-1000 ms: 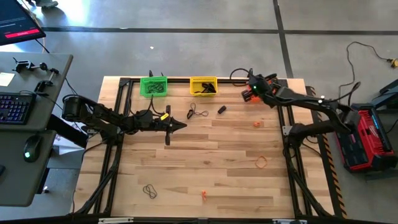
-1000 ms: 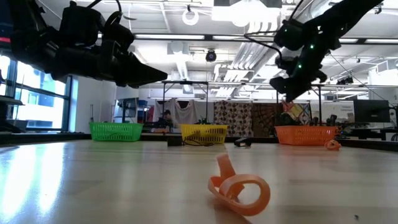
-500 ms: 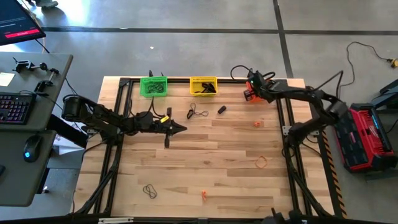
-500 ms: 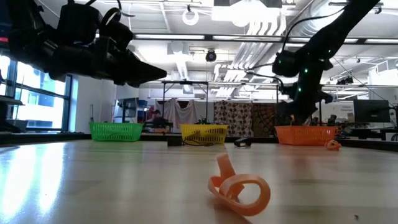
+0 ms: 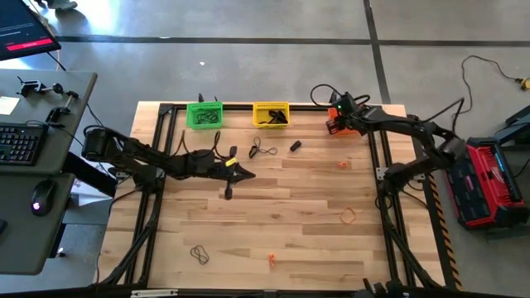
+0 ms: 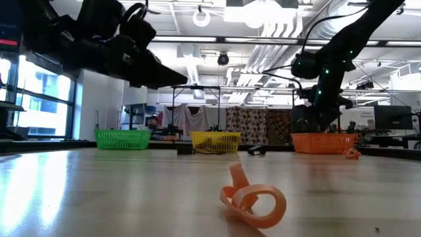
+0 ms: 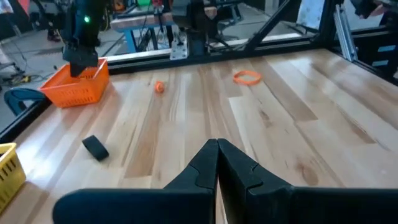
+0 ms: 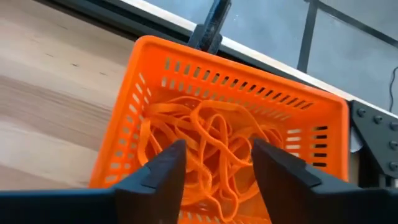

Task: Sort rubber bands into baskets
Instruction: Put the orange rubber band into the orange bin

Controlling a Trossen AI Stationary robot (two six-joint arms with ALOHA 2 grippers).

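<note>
My right gripper [image 8: 214, 158] is open and empty, pointing down just above the orange basket [image 8: 155, 99], which holds several orange rubber bands [image 8: 211, 143]. It also shows in the high view [image 5: 335, 120]. My left gripper [image 7: 217, 149] is shut and empty, above the table's middle left [image 5: 247, 174]. The green basket [image 5: 204, 114] and the yellow basket [image 5: 271, 114] stand at the far edge. Loose bands lie flat on the table: black ones [image 5: 263, 150] [image 5: 295, 146] [image 5: 199, 253] and orange ones [image 5: 340, 165] [image 5: 349, 216] [image 5: 271, 261].
A black metal frame [image 5: 161, 149] runs along the table's left, far and right sides. A curled orange band [image 6: 253, 201] lies close to the low camera. Bare wood lies between the loose bands in the table's middle and near part.
My right gripper has come down over the orange basket. My left gripper has shifted a little toward the table's right and near edges, still shut.
</note>
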